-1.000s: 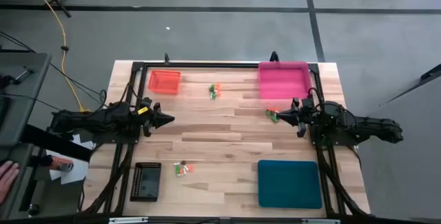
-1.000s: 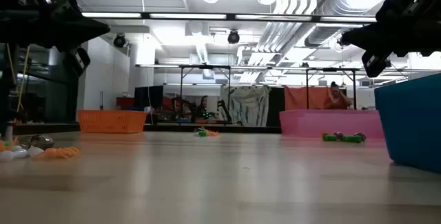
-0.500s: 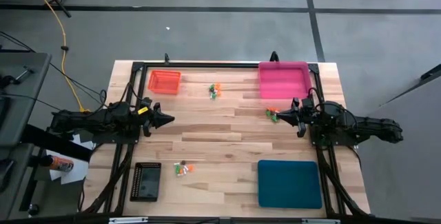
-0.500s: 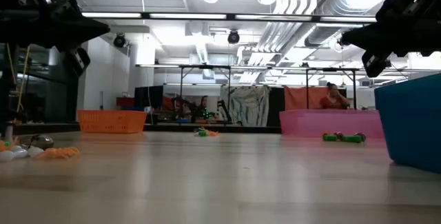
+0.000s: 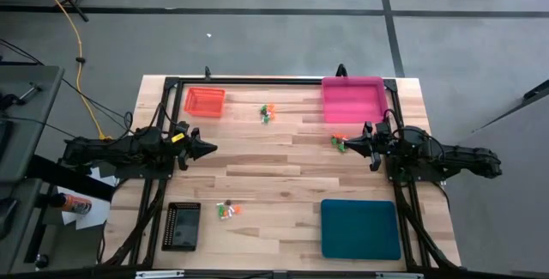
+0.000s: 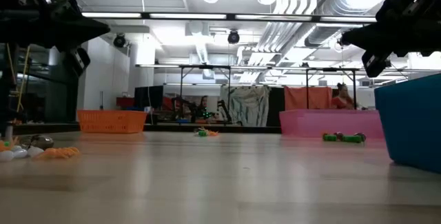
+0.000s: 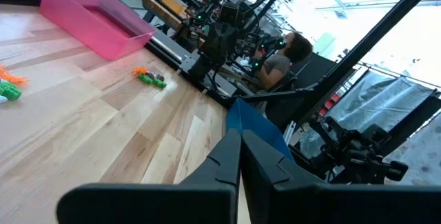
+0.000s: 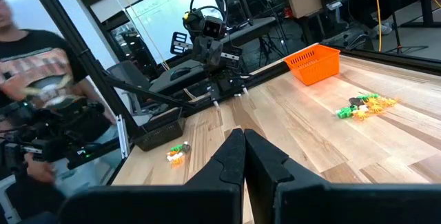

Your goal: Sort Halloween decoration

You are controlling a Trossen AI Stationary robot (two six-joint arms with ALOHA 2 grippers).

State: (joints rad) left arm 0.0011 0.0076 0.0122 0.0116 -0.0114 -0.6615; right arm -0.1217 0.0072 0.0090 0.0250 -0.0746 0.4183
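The Halloween decoration lies on the wooden table in three small clusters of green, orange and white trinkets: one at the far middle (image 5: 268, 113), one in front of the pink tray (image 5: 339, 142), one beside the black tray (image 5: 228, 210). My left gripper (image 5: 212, 148) hovers shut at the table's left side, above the wood. My right gripper (image 5: 348, 146) hovers shut at the right, just beside the cluster near the pink tray and well above it in the low view (image 6: 344, 38). Both pairs of fingers meet in the wrist views (image 7: 240, 141) (image 8: 243, 138).
An orange tray (image 5: 205, 101) stands at the far left, a pink tray (image 5: 352, 99) at the far right, a teal tray (image 5: 360, 228) at the near right and a black tray (image 5: 183, 226) at the near left. A black frame runs along the table's edges. People show in the room beyond.
Both arms have kept still. A person's hand at the picture's left edge, off the table, has drawn out of the high view.
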